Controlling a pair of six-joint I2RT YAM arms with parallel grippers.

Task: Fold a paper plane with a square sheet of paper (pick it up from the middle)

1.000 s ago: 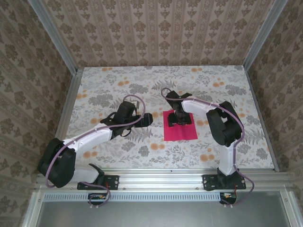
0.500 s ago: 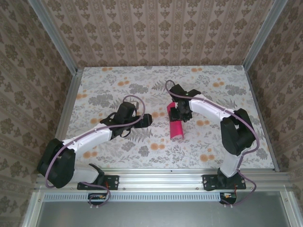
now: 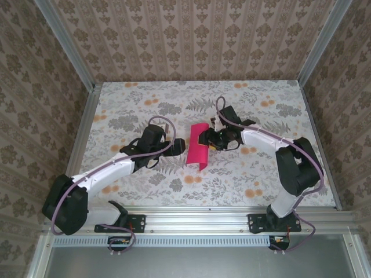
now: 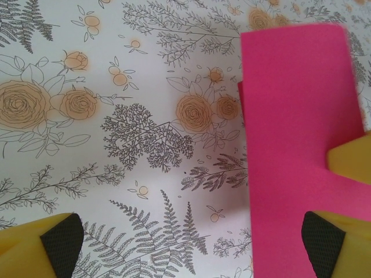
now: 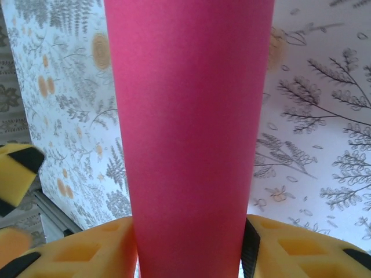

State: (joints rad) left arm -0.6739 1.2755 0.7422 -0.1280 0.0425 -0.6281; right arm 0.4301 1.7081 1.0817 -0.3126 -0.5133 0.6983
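Above the desk [image 3: 133, 110], the right claw [image 3: 204, 141] pinches the curled square sheet of paper [image 3: 196, 155]; the left claw [image 3: 178, 146], spread wide just left, should catch its edges aligned before creasing.

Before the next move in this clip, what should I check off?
1. Grip: right gripper shut on the square sheet of paper, a finger on each side: ok.
2. Sheet flat: not ok, it is bowed into a curve.
3. Sheet clear of the table: cannot tell.
4. Receiving side: left gripper open: ok.
5. Sheet centred between the left gripper's fingers: not ok, it sits at one finger.
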